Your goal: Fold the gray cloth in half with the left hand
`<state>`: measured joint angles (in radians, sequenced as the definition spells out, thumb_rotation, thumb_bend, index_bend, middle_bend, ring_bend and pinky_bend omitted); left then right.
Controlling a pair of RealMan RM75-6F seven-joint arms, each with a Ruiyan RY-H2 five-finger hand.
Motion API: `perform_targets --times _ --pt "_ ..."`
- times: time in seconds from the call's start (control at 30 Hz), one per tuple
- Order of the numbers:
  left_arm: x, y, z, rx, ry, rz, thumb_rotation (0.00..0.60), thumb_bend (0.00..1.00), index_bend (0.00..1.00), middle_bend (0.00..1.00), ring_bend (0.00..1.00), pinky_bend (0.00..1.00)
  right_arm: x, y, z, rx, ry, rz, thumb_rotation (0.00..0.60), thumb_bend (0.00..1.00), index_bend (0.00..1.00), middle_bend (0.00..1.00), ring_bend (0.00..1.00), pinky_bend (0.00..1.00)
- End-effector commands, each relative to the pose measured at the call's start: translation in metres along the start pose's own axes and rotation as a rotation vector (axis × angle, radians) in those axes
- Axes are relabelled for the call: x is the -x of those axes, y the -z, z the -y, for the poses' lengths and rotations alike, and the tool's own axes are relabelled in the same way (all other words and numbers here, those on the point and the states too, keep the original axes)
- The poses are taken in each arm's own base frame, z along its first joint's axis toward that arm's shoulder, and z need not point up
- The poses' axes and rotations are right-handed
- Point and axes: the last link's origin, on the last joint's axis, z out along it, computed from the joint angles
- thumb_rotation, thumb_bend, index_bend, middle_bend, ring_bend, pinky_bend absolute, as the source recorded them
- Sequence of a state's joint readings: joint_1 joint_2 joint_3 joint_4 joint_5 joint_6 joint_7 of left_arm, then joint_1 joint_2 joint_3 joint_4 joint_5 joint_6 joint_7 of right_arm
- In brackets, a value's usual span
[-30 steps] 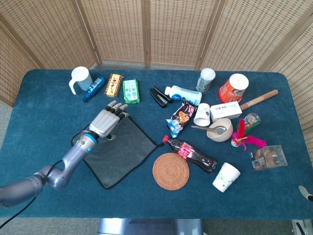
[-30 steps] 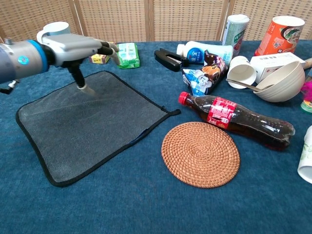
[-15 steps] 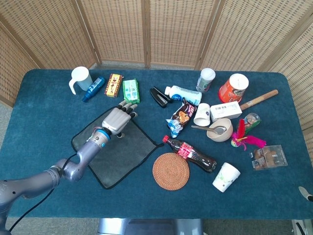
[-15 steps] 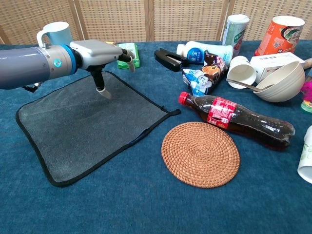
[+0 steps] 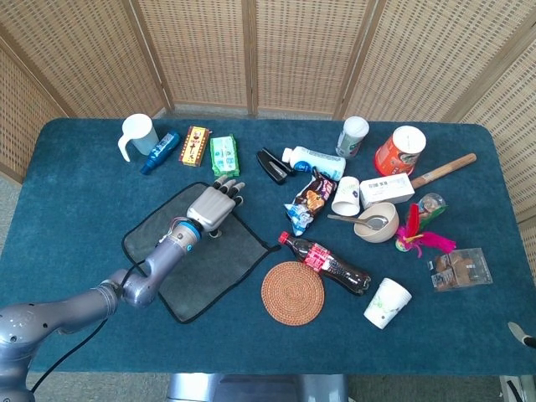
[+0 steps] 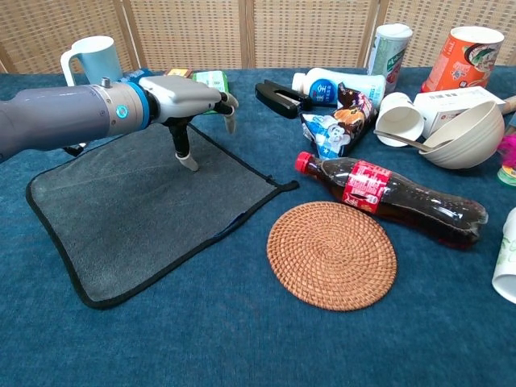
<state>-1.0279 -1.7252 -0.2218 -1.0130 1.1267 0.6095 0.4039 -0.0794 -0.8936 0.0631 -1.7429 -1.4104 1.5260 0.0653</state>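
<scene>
The gray cloth (image 5: 230,251) (image 6: 137,218), edged in black, lies flat and unfolded on the blue table, left of centre. My left hand (image 5: 213,203) (image 6: 189,97) hovers over the cloth's far corner with its fingers stretched forward and apart. It holds nothing. Its thumb (image 6: 185,153) points down toward the cloth; I cannot tell if the tip touches the fabric. A small grey sliver at the head view's lower right edge may be my right hand (image 5: 519,332); its state is unreadable.
A green packet (image 5: 224,156) (image 6: 211,89) lies just beyond the fingertips. A black clip (image 5: 272,165), a cola bottle (image 5: 327,262) (image 6: 395,197) and a woven coaster (image 5: 292,292) (image 6: 331,255) sit right of the cloth. A mug (image 5: 136,135) stands far left.
My left hand has moved to the right and farther across the cloth, from its left part to its far corner near the green packet. The cloth has not shifted.
</scene>
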Motion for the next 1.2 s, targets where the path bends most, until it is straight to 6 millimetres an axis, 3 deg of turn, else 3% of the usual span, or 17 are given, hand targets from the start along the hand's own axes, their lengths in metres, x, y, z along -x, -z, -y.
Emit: perform_targets --times 0.03,1.2 --pt "0.0003 -0.0025 -0.0019 0.000 -0.002 0.004 0.600 0.14 0.27 0.00 0.00 0.04 -0.0002 0.0001 0.0006 -0.004 -0.001 -0.002 0.600 0.00 0.04 0.00 0.00 0.00" --pt "-0.0042 -0.0120 -0.0013 -0.026 -0.064 0.032 0.600 0.21 0.40 0.00 0.00 0.05 -0.0045 0.0035 0.0028 -0.020 -0.027 -0.035 0.600 0.00 0.04 0.00 0.00 0.00"
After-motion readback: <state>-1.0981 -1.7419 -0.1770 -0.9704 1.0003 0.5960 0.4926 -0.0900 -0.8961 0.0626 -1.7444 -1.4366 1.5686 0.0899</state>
